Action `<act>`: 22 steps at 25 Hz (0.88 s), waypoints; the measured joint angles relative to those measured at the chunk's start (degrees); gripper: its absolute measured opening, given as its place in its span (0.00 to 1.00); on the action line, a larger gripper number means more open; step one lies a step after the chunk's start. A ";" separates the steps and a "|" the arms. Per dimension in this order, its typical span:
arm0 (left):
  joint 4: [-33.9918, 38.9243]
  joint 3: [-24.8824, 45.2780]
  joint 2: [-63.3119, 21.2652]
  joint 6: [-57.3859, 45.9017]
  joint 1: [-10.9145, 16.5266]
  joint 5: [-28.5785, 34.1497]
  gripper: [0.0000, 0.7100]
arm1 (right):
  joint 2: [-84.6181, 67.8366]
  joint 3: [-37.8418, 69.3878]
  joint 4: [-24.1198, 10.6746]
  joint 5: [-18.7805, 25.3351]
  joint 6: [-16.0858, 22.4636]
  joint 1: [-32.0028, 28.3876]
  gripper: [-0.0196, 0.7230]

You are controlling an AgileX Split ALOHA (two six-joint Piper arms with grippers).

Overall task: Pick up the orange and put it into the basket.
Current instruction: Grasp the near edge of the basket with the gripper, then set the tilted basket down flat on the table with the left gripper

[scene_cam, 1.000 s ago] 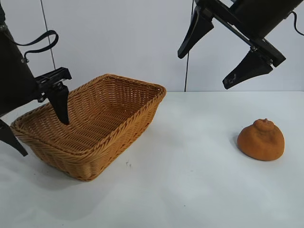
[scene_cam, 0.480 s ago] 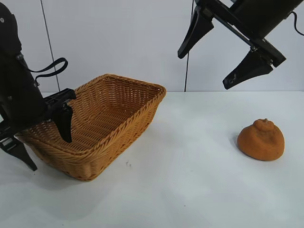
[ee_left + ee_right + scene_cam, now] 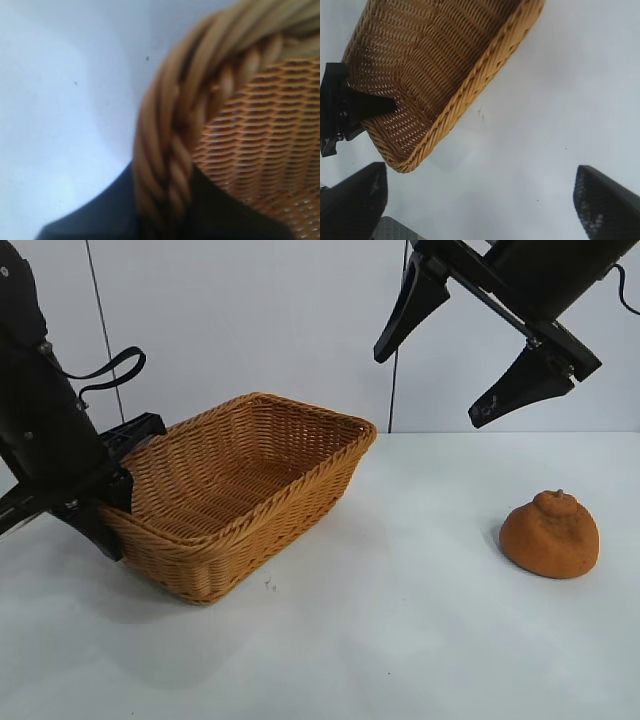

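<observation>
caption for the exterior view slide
Left end effector grips the basket rim; orange sits apart under the open right end effector.

The left gripper's (image 3: pixel 108 510) inner fingertip is masked by the basket (image 3: pixel 250 490) rim — the right arm is cropped above.

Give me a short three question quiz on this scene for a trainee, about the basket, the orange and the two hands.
1. True or false: the orange lies inside the basket.
2. Which hand grips the basket's rim? A) left hand B) right hand C) neither
3. Fill in: the right hand hangs in the air with its fingers ____.

Key
1. False: it sits on the table, apart from the basket, on the right arm's side.
2. A: its fingers are shut on the braided rim at the basket's end, one inside the wall and one outside.
3. Open, holding nothing.
</observation>
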 joint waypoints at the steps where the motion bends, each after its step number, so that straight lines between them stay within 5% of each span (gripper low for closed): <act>1: -0.84 -0.55 0.07 1.42 0.43 0.59 0.12 | 0.00 0.00 0.00 0.00 0.00 0.00 0.96; 8: -2.21 -6.35 0.18 13.29 4.02 5.80 0.12 | 0.00 0.00 0.00 0.20 0.00 0.00 0.96; 22: 3.24 -16.85 0.25 27.98 4.57 13.46 0.12 | 0.00 0.00 -0.08 1.06 0.00 0.00 0.96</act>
